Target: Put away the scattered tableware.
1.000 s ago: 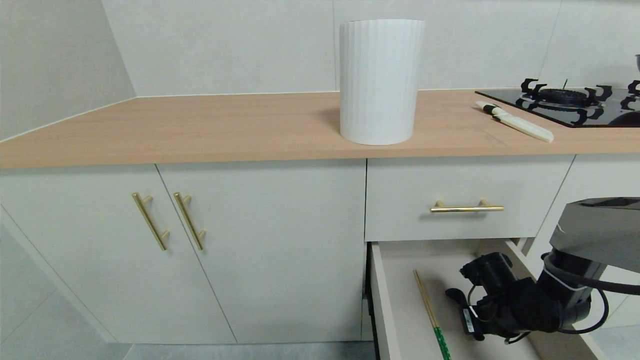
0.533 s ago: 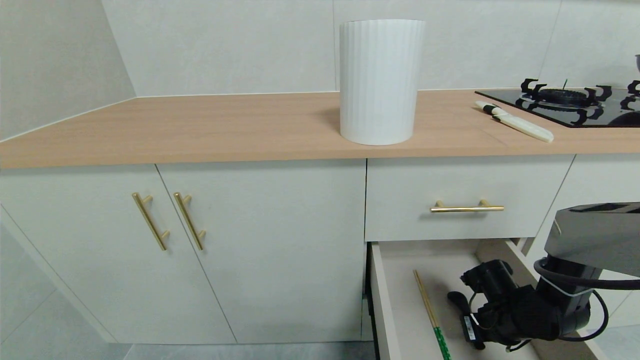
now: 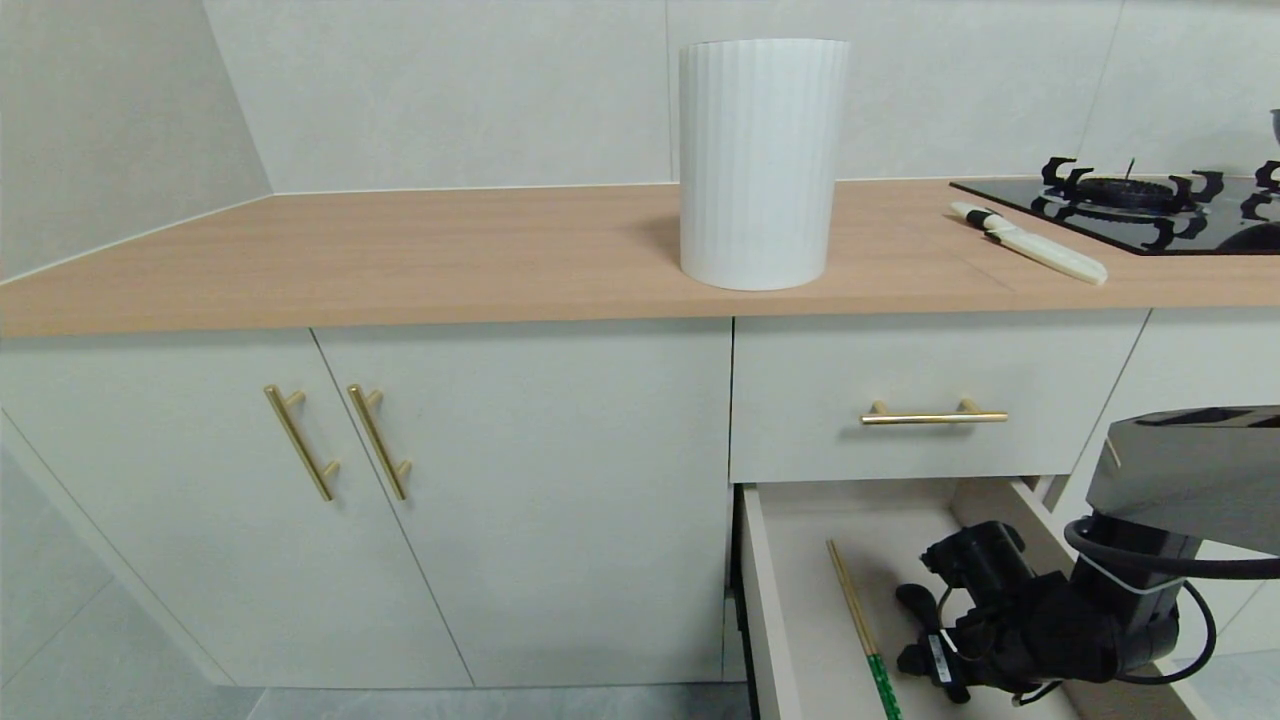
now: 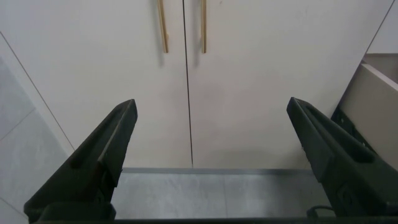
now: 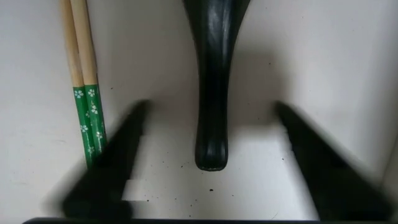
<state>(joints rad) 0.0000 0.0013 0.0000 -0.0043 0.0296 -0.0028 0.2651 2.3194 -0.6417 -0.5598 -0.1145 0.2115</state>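
The lower drawer (image 3: pixel 765 590) is pulled out. On its floor lie a pair of wooden chopsticks with green patterned ends (image 3: pixel 862 628) (image 5: pixel 81 81) and a black spoon handle (image 5: pixel 212 81). My right gripper (image 3: pixel 920 630) (image 5: pixel 211 109) hangs low inside the drawer, open, one finger on each side of the black handle and apart from it. On the wooden counter (image 3: pixel 400 250) a white knife with a black band (image 3: pixel 1030 243) lies near the stove. My left gripper (image 4: pixel 211 106) is open and holds nothing, facing the cabinet doors.
A tall white ribbed container (image 3: pixel 760 160) stands on the counter above the drawers. A black gas hob (image 3: pixel 1130 205) is at the far right. The upper drawer with a gold handle (image 3: pixel 935 416) is closed. Two gold door handles (image 3: pixel 335 440) sit on the cabinet to the left.
My right arm has sunk a little and drawn slightly toward the drawer's front. Chopsticks, knife and container have stayed put.
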